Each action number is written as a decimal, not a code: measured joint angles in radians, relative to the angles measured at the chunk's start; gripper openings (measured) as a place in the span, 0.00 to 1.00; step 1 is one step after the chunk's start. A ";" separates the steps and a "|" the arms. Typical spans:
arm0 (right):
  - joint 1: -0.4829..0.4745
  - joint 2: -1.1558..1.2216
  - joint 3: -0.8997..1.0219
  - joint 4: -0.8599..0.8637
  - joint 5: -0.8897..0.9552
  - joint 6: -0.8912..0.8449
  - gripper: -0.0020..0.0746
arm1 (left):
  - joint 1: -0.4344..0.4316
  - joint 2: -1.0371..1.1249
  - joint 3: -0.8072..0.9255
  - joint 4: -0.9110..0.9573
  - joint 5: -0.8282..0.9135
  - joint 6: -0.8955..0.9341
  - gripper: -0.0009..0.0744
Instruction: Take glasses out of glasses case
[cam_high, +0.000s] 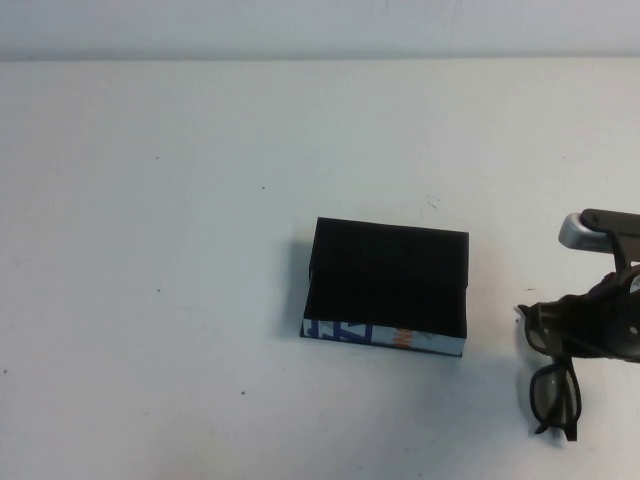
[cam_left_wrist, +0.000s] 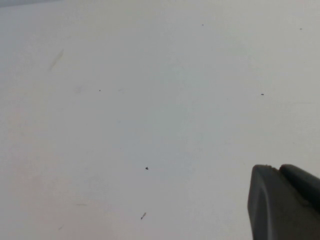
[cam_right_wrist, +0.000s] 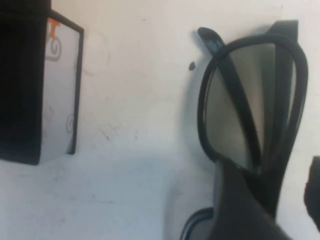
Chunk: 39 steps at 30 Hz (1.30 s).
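Observation:
The glasses case (cam_high: 388, 275) is a black open box with a white printed near side, at the table's middle; its corner shows in the right wrist view (cam_right_wrist: 30, 85). The dark-framed glasses (cam_high: 556, 396) are outside it, to its right, down at the table surface. My right gripper (cam_high: 590, 328) is over their upper half. In the right wrist view its jaws stand apart on either side of the glasses (cam_right_wrist: 250, 100): one finger (cam_right_wrist: 235, 205) is against the frame, and a white gap shows before the other. My left gripper (cam_left_wrist: 277, 170) is shut and empty over bare table, out of the high view.
The white table (cam_high: 200, 250) stretches wide to the left of and behind the case. The table's far edge meets a pale wall at the back. The glasses lie close to the right edge of the high view.

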 joint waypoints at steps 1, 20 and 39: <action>0.000 0.000 -0.002 0.000 0.006 0.000 0.40 | 0.000 0.000 0.000 0.000 0.000 0.000 0.01; -0.002 -0.923 -0.008 0.007 0.083 -0.139 0.02 | 0.000 0.000 0.000 0.000 0.000 0.000 0.01; -0.002 -1.137 0.289 -0.011 0.150 -0.137 0.01 | 0.000 0.000 0.000 0.000 0.000 0.000 0.01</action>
